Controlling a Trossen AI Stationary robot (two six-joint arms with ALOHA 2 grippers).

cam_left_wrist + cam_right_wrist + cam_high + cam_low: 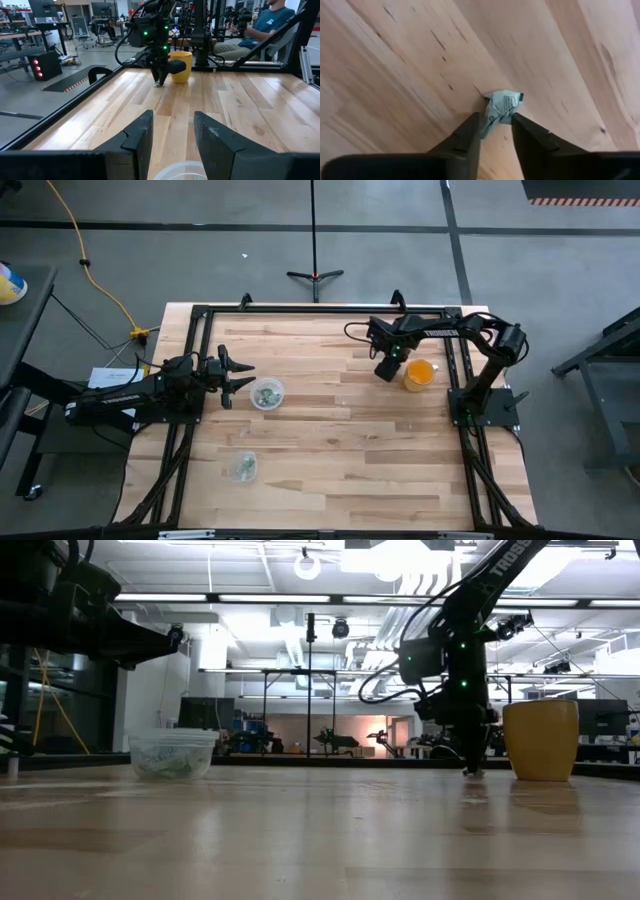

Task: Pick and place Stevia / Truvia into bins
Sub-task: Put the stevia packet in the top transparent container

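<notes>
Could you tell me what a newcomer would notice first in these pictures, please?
Probably the right gripper, down at the tabletop beside a yellow cup, its fingers closing on a crumpled packet. Next, the clear cup of packets just ahead of the open left gripper, and a second clear cup nearer the table's front.

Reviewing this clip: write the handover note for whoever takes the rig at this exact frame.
Right gripper: down at the table beside the yellow cup, closing on a crumpled sweetener packet.
Left gripper: open, hovering at the near clear cup.
Done: that cup already holds packets; the second clear cup near the front edge also has some.
Left: lift this packet and drop it into a clear cup.
</notes>
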